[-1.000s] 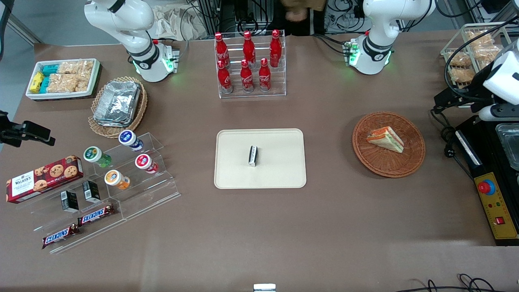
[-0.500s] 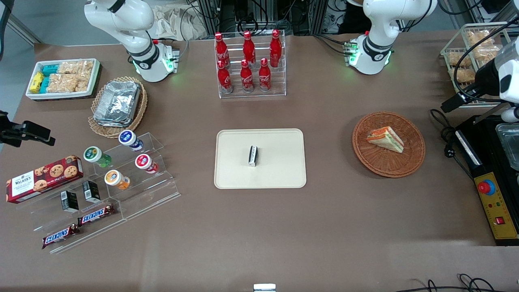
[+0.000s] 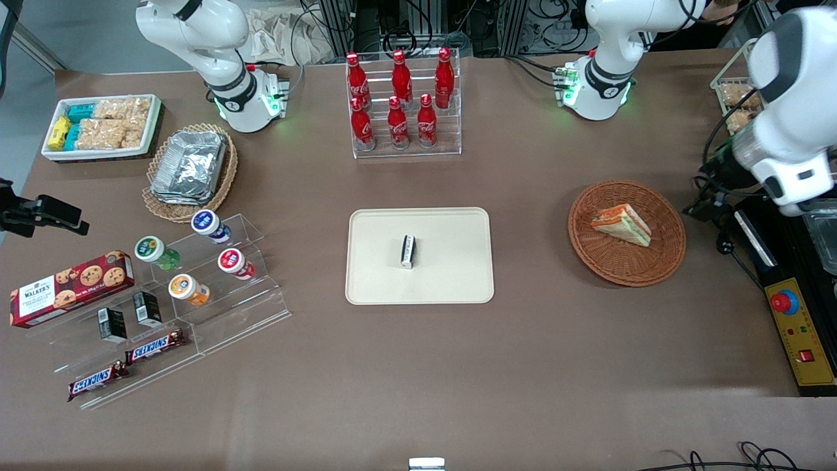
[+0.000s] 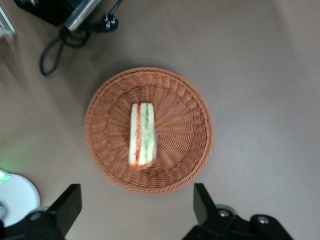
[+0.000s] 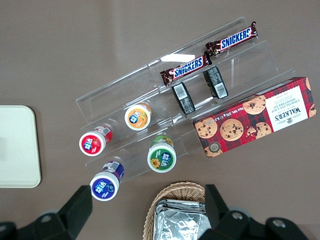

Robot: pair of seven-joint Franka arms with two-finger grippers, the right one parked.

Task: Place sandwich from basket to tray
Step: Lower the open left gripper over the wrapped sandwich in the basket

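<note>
Gripper (image 4: 135,210) hovers high over basket (image 4: 192,150), fingers apart, nothing held.
Sandwich (image 4: 141,134) prob. light, soft, wrap slippery; pinch across bread faces mid-wedge, gently, then to tray (image 3: 451,275).

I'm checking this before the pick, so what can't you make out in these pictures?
- Gripper: open above the basket in the left wrist view; the frame edge cuts off its finger bases. Front view: blurred, below the white arm.
- Sandwich: underside hidden against the basket in both views.
- Packet on the tray: print too small, front view.

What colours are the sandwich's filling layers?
Orange-red and green between white bread, on the sandwich, clearest in the left wrist view; the gripper hovers open above.
</note>
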